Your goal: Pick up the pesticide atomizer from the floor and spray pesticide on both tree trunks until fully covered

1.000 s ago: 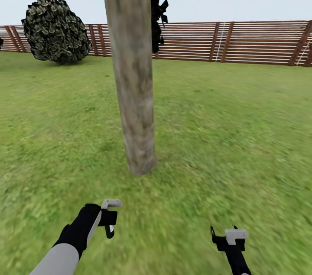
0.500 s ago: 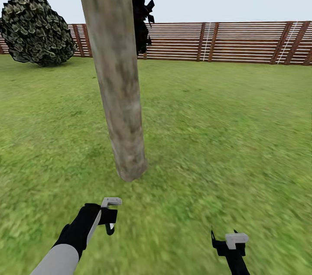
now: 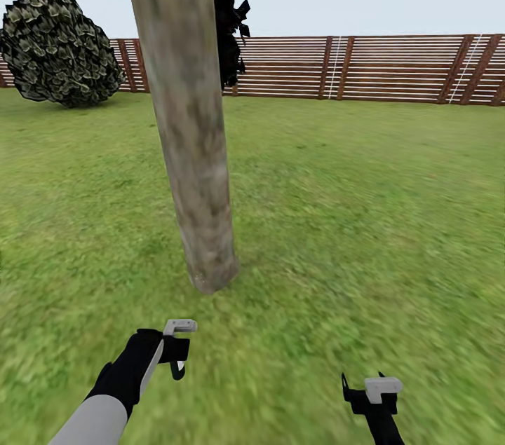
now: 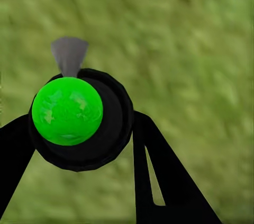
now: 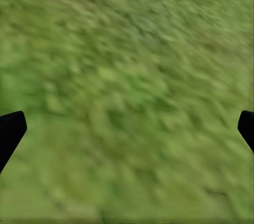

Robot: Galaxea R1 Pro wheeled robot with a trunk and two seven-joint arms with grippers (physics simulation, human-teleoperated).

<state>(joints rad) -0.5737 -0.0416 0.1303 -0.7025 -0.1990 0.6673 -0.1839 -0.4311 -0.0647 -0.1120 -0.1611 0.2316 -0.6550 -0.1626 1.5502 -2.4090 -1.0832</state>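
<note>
One tree trunk [image 3: 189, 151], thick, grey-brown and leaning, rises from the grass floor [image 3: 351, 221] just ahead and slightly left of centre. My left gripper [image 3: 177, 355] hovers low over the grass in front of the trunk's base, shut on the pesticide atomizer [image 4: 79, 118]. The atomizer is a round black body with a bright green cap and a grey nozzle [image 4: 69, 54], and black fingers [image 4: 159, 171] stand on either side of it. My right gripper [image 3: 363, 383] hangs open over bare grass, with its fingertips [image 5: 10, 128] far apart. A few pale specks of pesticide show at the trunk's base.
A round dark bush [image 3: 59, 49] stands at the far left by the brown slatted fence [image 3: 365, 70], which runs across the back. Dark foliage [image 3: 228, 10] hangs behind the trunk. Open lawn spreads to the right of the trunk.
The camera moved a second ago, so trunk, bush and fence slid left in the picture; since half a second ago only a few pale specks have appeared at the trunk's base. Both arms keep their places in the picture.
</note>
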